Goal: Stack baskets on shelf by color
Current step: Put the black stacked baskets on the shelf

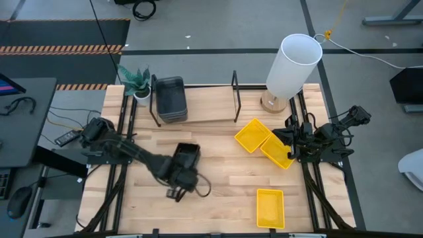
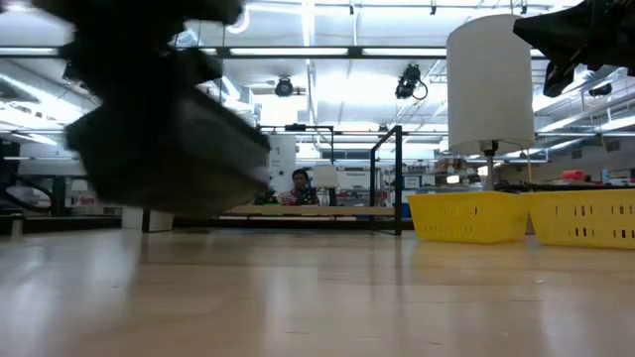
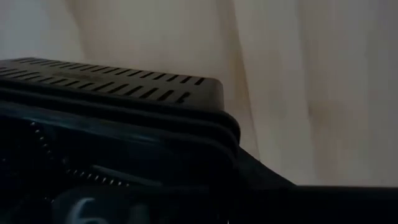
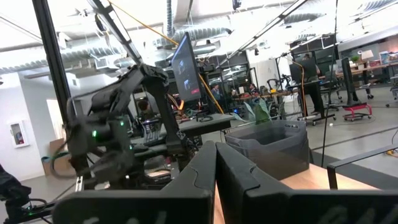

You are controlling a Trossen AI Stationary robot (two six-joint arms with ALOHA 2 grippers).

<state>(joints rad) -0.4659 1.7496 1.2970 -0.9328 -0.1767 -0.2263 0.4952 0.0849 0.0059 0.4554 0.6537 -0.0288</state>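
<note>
Left end effector (image 1: 177,186) sits low over mid-surface, closed on the near edge of a black slatted basket (image 1: 186,158); the low view shows that basket tilted, wholly lifted off the wood. My worry: an edge pinch on thin plastic could slip or let the basket swing on the carry.

Shelf (image 1: 198,114) lies toward the far edge, with a grey basket stack (image 1: 169,99) at its left end. I judge black should land beside it, not on it. A potted plant (image 1: 138,82) stands just beside that end upright, easy to clip.

Further right, the tall white cylinder (image 1: 291,65) stands near the shelf's right end. Two yellow baskets (image 1: 264,142) lie touching each other, a third (image 1: 269,206) near the front. Right end effector (image 1: 291,140) hovers by the pair, closed, holding nothing.
</note>
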